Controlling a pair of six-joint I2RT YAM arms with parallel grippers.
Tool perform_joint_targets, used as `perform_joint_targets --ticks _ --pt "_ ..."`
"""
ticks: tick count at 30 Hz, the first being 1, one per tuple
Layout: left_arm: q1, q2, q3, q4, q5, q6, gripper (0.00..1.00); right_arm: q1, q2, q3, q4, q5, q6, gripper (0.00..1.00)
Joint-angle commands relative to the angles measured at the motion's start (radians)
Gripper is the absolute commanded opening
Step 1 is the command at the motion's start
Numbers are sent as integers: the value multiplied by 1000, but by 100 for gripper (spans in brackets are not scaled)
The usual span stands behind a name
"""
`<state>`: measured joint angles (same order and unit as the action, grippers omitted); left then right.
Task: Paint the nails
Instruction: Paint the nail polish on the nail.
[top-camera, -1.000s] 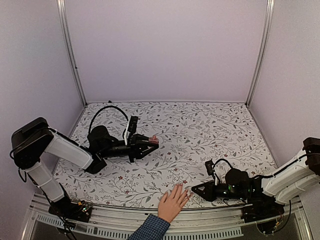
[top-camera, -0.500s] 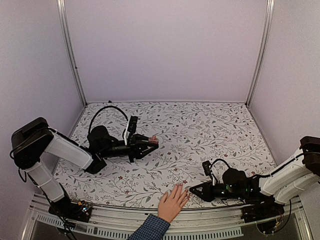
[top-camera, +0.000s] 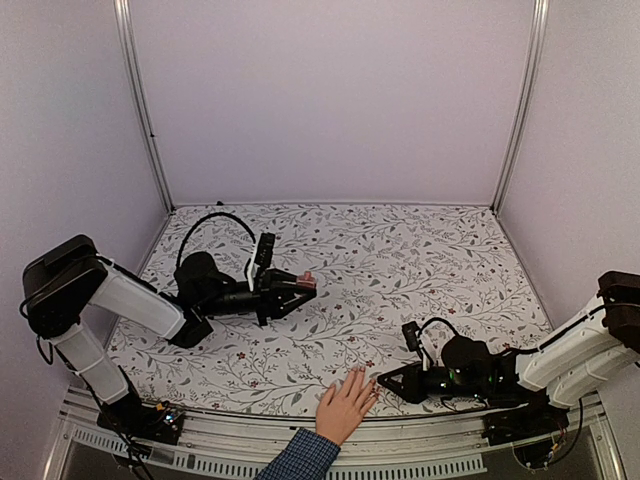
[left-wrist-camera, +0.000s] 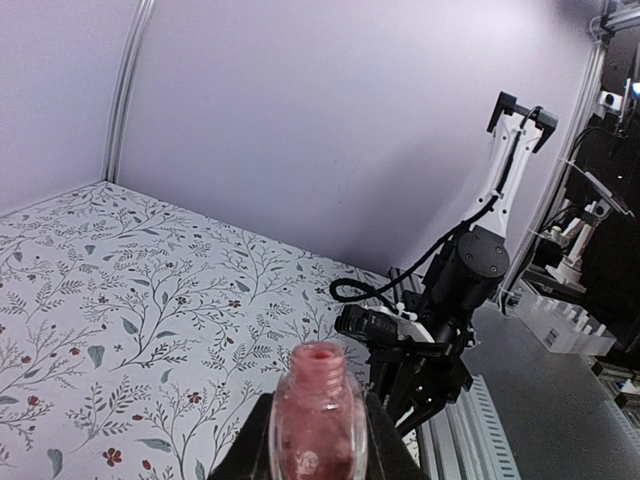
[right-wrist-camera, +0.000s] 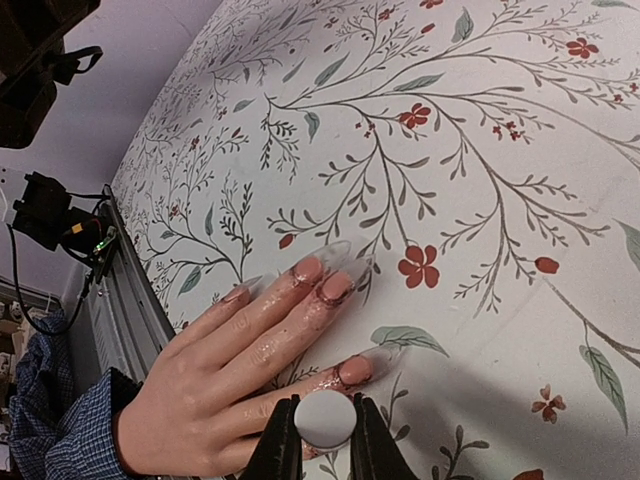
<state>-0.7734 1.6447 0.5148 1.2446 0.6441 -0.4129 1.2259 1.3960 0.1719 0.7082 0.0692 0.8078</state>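
**Top view:** A human hand (top-camera: 345, 405) in a blue checked cuff (top-camera: 300, 457) lies flat at the near edge of the floral table (top-camera: 400, 250), fingers fanned, apparently so each tip can be reached. The right gripper (top-camera: 384, 383) crouches just right of the hand, close to its fingertips. The left gripper (top-camera: 303, 284) sits well beyond the hand and to its left, pinching a pink bottle (top-camera: 309, 279).

**Left wrist view:** The uncapped bottle stands upright between jaws pressed to its sides, likely held level for re-dipping. The right arm (left-wrist-camera: 465, 285) shows beyond; the hand is out of sight.

**Right wrist view:** The jaws clamp a white cap (right-wrist-camera: 323, 418), presumably the brush handle, over the nearest finger; the bristles are hidden. At least three nails (right-wrist-camera: 336, 286) carry pink polish, smeared onto the surrounding skin.
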Motion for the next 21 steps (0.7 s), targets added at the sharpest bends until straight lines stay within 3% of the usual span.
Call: perform_joint_targets --ticks 1,21 --pt "15 -1 -9 39 10 -1 0 9 2 14 -14 19 5 0" --pt "16 1 -7 40 10 -3 0 9 -5 14 -52 60 39 0"
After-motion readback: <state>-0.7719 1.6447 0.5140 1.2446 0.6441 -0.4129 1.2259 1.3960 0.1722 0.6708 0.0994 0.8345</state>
